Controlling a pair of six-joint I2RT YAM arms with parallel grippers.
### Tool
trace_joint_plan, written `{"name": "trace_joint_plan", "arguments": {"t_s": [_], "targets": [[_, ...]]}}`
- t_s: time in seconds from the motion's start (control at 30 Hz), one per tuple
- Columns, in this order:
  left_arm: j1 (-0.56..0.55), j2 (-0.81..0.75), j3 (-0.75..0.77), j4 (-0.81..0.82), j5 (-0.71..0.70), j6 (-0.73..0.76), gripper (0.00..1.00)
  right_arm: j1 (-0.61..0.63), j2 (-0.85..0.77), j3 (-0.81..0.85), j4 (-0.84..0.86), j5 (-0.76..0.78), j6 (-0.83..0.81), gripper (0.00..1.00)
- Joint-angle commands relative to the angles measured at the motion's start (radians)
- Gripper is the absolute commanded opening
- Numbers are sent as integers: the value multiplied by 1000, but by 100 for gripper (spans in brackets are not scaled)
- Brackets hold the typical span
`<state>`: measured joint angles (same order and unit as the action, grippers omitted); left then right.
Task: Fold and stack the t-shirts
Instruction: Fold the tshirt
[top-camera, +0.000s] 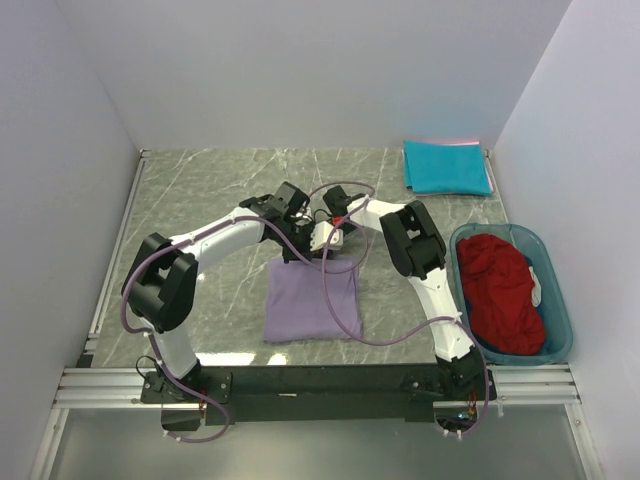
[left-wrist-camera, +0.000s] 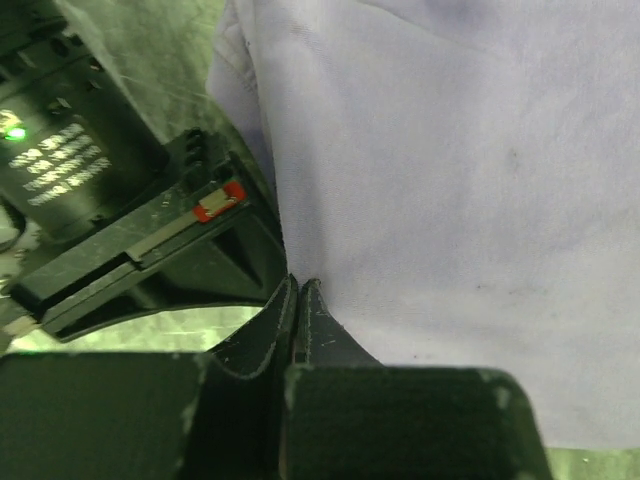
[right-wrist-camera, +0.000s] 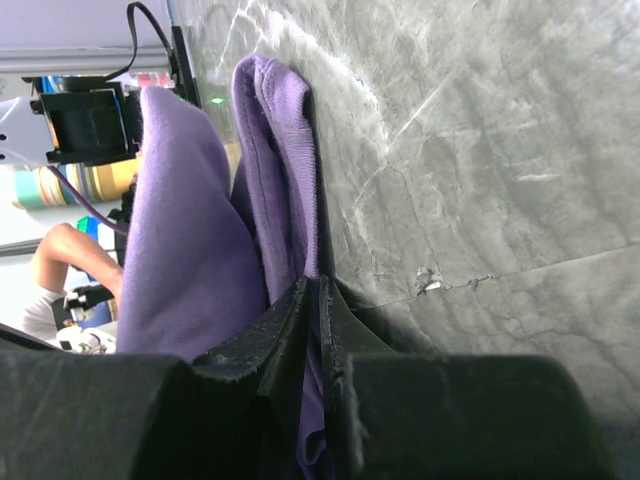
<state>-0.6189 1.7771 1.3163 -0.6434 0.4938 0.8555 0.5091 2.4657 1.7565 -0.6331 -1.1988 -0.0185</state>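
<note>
The lavender t-shirt (top-camera: 312, 300) lies folded into a rectangle on the marble table in front of the arms. Both grippers are at its far edge. My left gripper (top-camera: 288, 254) (left-wrist-camera: 297, 282) is shut, the shirt's edge (left-wrist-camera: 450, 180) running into its fingertips. My right gripper (top-camera: 335, 246) (right-wrist-camera: 314, 282) is shut on a bunched fold of the same shirt (right-wrist-camera: 285, 170), with cloth showing between the fingers. The teal t-shirt (top-camera: 446, 166) lies folded flat at the back right corner. The dark red t-shirt (top-camera: 497, 290) is heaped in the bin.
A translucent teal plastic bin (top-camera: 562, 318) stands at the right edge of the table, with a bit of white and blue cloth beside the red shirt. White walls close in the table on three sides. Purple cables loop off both arms.
</note>
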Motion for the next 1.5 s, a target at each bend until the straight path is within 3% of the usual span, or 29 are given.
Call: {"name": "trace_joint_plan", "arguments": {"t_s": [0.0, 0.6, 0.77, 0.8, 0.9, 0.93, 1.07, 1.17, 1.3, 1.47], "targets": [[-1, -39, 52, 54, -26, 36, 0, 9, 49, 6, -25, 34, -49, 16], [1, 44, 57, 142, -58, 37, 1, 16, 32, -23, -16, 38, -63, 16], [4, 56, 1, 195, -78, 42, 2, 8, -23, 4, -33, 178, -84, 18], [4, 54, -6, 200, -77, 43, 2, 5, -33, 9, -31, 270, -80, 20], [2, 41, -34, 240, -92, 34, 13, -3, -53, 64, -65, 403, -90, 25], [2, 30, -37, 243, -100, 30, 24, -1, -59, 108, -100, 436, -96, 27], [4, -42, -29, 222, -78, -21, 44, -9, -88, 188, -151, 574, -126, 45], [24, -116, 1, 133, 3, -91, 48, -20, -132, 234, -175, 682, -176, 57], [117, -179, 2, 10, 159, -235, 51, -53, -171, 319, -234, 758, -221, 62], [312, -156, -43, -4, 291, -432, 53, -153, -238, 288, -332, 675, -264, 63]]}}
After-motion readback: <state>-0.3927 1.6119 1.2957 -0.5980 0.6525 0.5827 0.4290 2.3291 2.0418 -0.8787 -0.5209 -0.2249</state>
